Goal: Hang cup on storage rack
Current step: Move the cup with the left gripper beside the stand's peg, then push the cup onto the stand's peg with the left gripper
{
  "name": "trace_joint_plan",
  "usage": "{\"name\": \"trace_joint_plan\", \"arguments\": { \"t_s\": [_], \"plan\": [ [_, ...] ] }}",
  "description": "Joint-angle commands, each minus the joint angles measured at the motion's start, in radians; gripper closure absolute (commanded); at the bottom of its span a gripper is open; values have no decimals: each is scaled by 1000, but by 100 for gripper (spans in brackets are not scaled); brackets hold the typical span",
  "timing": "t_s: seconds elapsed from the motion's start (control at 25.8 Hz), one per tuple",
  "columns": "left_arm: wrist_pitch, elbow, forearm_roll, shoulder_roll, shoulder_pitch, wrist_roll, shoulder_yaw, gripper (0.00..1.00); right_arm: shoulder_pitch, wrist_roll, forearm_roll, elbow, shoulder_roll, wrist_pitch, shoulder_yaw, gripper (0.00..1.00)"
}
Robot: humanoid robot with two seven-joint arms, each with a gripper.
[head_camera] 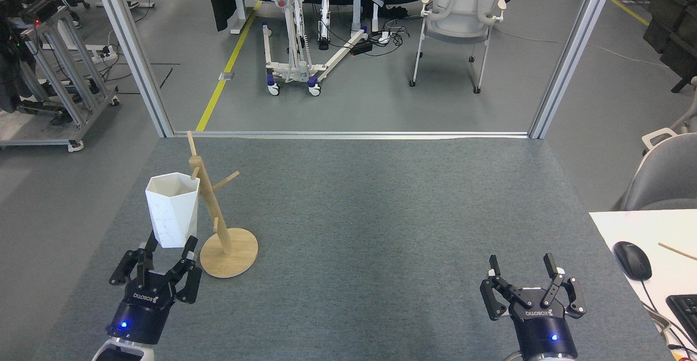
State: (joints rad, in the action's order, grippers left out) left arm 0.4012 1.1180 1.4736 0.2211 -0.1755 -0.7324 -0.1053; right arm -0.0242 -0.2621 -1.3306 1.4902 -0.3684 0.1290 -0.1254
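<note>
White faceted cup [171, 209] held upright by the left gripper [166, 249], just left of the wooden storage rack [220, 225].

Left gripper's fingers clasp the cup's narrow base from below; the cup's rim sits level with the rack's upper pegs, touching or nearly touching the post. Its handle cannot be seen from this view. The right gripper [524, 271] rests far to the rack's right, fingers spread and empty. To hang it well, I judge the cup should turn so its handle hole faces an upward-angled peg, then slide on gently without nudging the light round base.
</note>
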Motion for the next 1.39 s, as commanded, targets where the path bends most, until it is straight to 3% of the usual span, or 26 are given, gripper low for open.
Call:
{"name": "trace_joint_plan", "arguments": {
  "t_s": [0.0,1.36],
  "plan": [
    [1,-9,-1,0,-15,-1,1,100,-3,0,1,-2,0,0,17,1],
    [1,-67,2,-5,-42,-1,2,100,1,0,-1,-5,11,-3,15,1]
  ]
}}
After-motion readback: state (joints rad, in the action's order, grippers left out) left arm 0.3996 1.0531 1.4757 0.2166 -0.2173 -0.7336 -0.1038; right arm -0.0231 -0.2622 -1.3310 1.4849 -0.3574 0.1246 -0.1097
